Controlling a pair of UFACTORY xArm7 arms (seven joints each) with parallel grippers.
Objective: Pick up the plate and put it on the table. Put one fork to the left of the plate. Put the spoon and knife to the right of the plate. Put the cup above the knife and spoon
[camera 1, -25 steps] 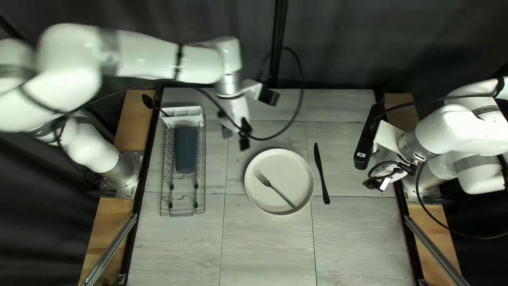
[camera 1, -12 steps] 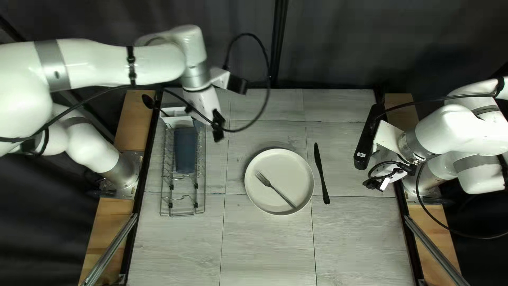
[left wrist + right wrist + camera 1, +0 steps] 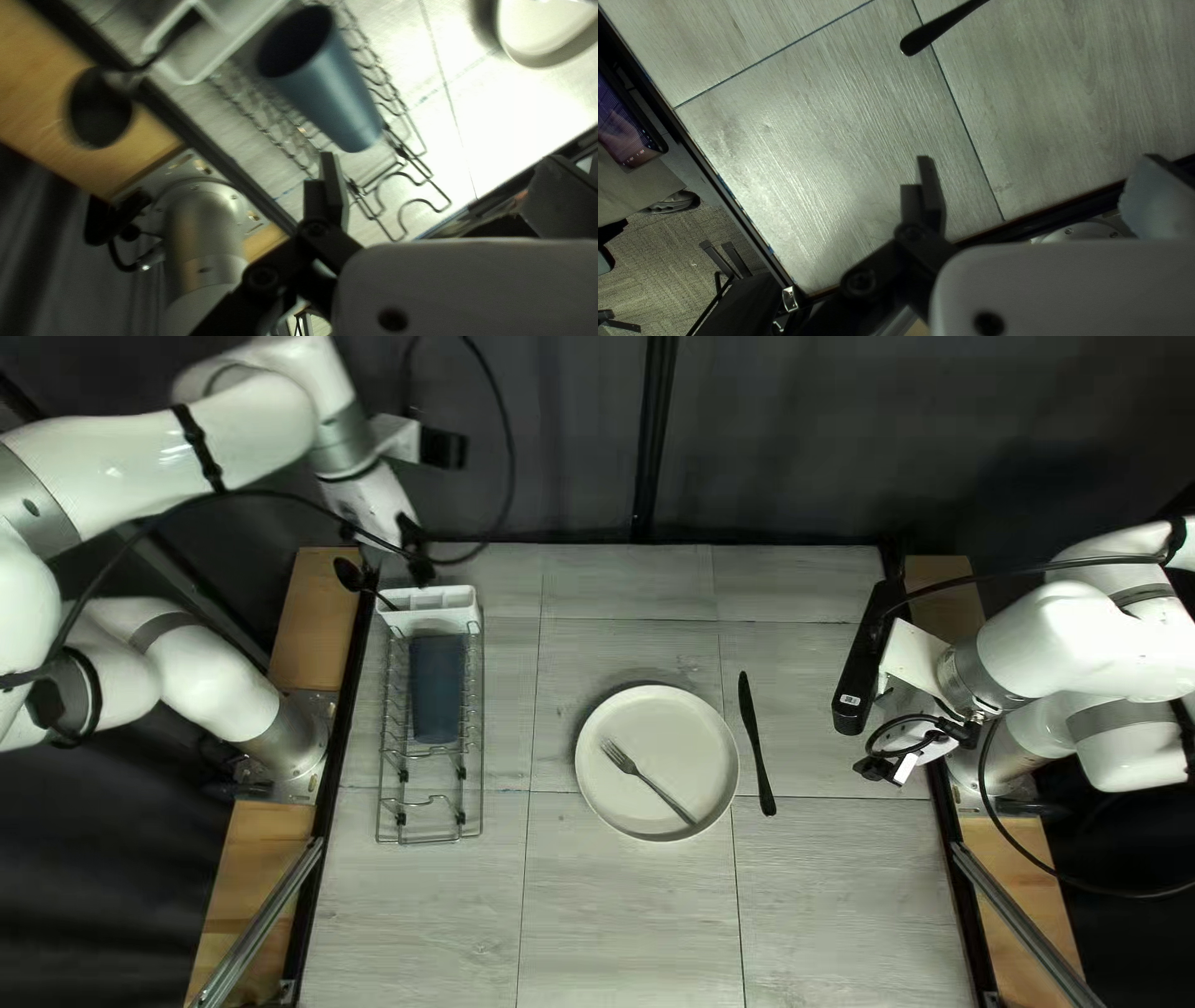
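In the top left view my left gripper (image 3: 417, 558) hangs by the rack's far end and my right gripper (image 3: 886, 767) stays near the right table edge. Both are open and hold nothing. A fork (image 3: 647, 780) lies on the pale plate (image 3: 600, 790), with the black knife (image 3: 756, 743) to its right. The blue cup (image 3: 436, 690) lies in the wire rack; the black spoon (image 3: 350, 575) leans out of the white holder (image 3: 430, 601). The left wrist view has the cup (image 3: 339, 93) ahead of my gripper (image 3: 439, 180). In the right wrist view the knife handle (image 3: 937, 31) is ahead of my gripper (image 3: 1036, 180).
The wire rack (image 3: 430, 839) stands along the table's left side, with the holder at its far end. Cables loop from both arms. Near the table's edge, the right wrist view shows a screen (image 3: 623, 124) and a shoe (image 3: 676, 202).
My left arm has swung left across the table's far side, from beyond the plate to beside the holder. The right arm, plate, fork and knife have not moved.
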